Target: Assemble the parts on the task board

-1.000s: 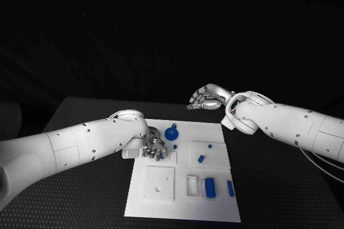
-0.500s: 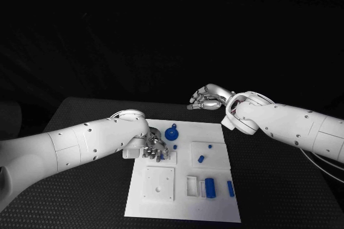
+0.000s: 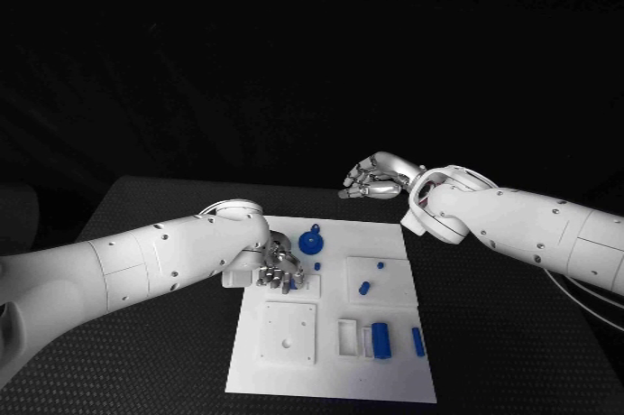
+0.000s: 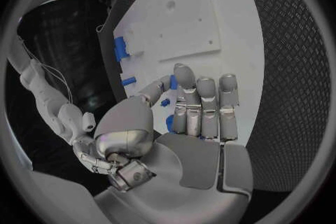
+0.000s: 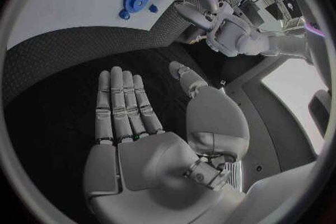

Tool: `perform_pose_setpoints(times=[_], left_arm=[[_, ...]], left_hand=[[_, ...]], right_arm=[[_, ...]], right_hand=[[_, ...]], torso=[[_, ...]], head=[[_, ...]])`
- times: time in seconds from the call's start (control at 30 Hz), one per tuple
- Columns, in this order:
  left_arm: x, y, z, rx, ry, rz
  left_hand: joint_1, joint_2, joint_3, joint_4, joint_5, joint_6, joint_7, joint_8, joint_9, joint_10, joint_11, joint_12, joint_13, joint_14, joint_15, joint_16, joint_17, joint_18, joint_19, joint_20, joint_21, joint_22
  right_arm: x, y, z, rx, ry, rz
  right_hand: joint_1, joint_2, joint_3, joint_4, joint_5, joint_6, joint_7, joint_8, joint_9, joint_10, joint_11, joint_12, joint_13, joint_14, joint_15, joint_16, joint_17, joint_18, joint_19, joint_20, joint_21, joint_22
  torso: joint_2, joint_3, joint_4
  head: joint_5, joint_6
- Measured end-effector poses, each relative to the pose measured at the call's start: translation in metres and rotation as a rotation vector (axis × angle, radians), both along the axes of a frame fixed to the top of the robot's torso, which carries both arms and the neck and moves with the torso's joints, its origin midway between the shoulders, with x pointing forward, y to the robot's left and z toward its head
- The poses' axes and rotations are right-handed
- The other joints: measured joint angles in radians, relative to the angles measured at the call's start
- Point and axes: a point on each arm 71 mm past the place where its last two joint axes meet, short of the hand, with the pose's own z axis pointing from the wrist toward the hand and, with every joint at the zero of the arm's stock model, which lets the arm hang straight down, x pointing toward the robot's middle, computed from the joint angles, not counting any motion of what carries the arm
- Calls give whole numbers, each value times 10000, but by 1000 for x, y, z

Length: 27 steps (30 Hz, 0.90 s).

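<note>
Black tabletop (image 3: 156, 207) is seen under a white task board (image 3: 390, 379), with darkness behind. On the board, a round blue part (image 3: 311, 243) lies near the far edge, two small blue parts (image 3: 367, 287) are placed on a raised plate in the middle, and long blue parts (image 3: 380, 339) lie beside a white frame near the front right.

The left hand (image 3: 277, 269) is lowered over the left side of the board, just beside the round part. In the left wrist view its fingers (image 4: 203, 106) are curled, with thumb and index finger at a small blue piece; whether it is pinched cannot be told. The right hand (image 3: 373, 179) is held above the tabletop beyond the board, well apart from the parts, with fingers (image 5: 122, 103) half curled and nothing in it.

A pick-up at the left side of the board seems to be in hand. Next, a firm grip must be confirmed before lifting, and the piece must be aligned with its seat.
</note>
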Motion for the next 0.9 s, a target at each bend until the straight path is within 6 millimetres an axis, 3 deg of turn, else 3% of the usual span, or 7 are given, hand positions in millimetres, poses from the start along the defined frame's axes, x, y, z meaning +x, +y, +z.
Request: perform_pose_setpoints(times=[0.53,0.6,0.63,0.83,0.9], left_arm=[[0,-3,-2,107,-88,-77],[0,-3,-3,103,-86,-78],[0,-3,-3,99,-84,-78],[0,-2,-3,86,-94,-47],[0,-1,-3,78,-107,-28]], left_hand=[[-107,107,0,0,-167,21,-19,-96,173,-1,1,214,-63,2,0,77,-94,0,0,0,40,-2],[-148,147,145,-9,-823,23,-21,-129,230,-1,2,273,-102,3,0,152,-131,0,0,0,40,-2],[-154,153,238,-11,-965,23,-21,-142,242,-2,2,286,-117,2,0,155,-146,0,0,0,40,-2],[-469,-80,674,-21,-1399,85,-82,-233,288,-2,2,341,-209,-19,-23,195,-206,0,0,0,40,-3],[-557,-197,814,188,-1622,113,-109,-302,307,-43,-39,396,-240,-24,-89,195,-232,0,0,0,40,-3]], right_arm=[[0,0,0,-3,10,5],[0,0,0,-3,11,7],[0,0,0,-3,12,8],[0,0,0,-6,13,-1],[0,-1,0,-8,14,-7]], right_hand=[[0,0,0,0,0,0,0,0,-9,0,0,0,-9,0,0,0,0,0,0,0,0,1],[0,0,0,0,0,0,0,0,-9,0,0,0,-9,0,0,0,0,0,0,0,0,1],[0,0,0,0,0,0,0,0,-9,0,0,0,-12,0,0,0,0,1,0,0,0,2],[0,0,0,0,0,0,0,0,-8,0,0,0,-18,0,0,0,1,0,0,0,0,10],[0,0,0,-1,0,0,0,0,-8,0,0,0,-18,0,0,0,1,0,0,0,0,10]], torso=[[5,0,-8],[5,4,-6],[5,6,-5],[2,6,-5],[1,6,-5]], head=[[-34,-31],[-38,-32],[-39,-32],[-48,-20],[-49,-18]])
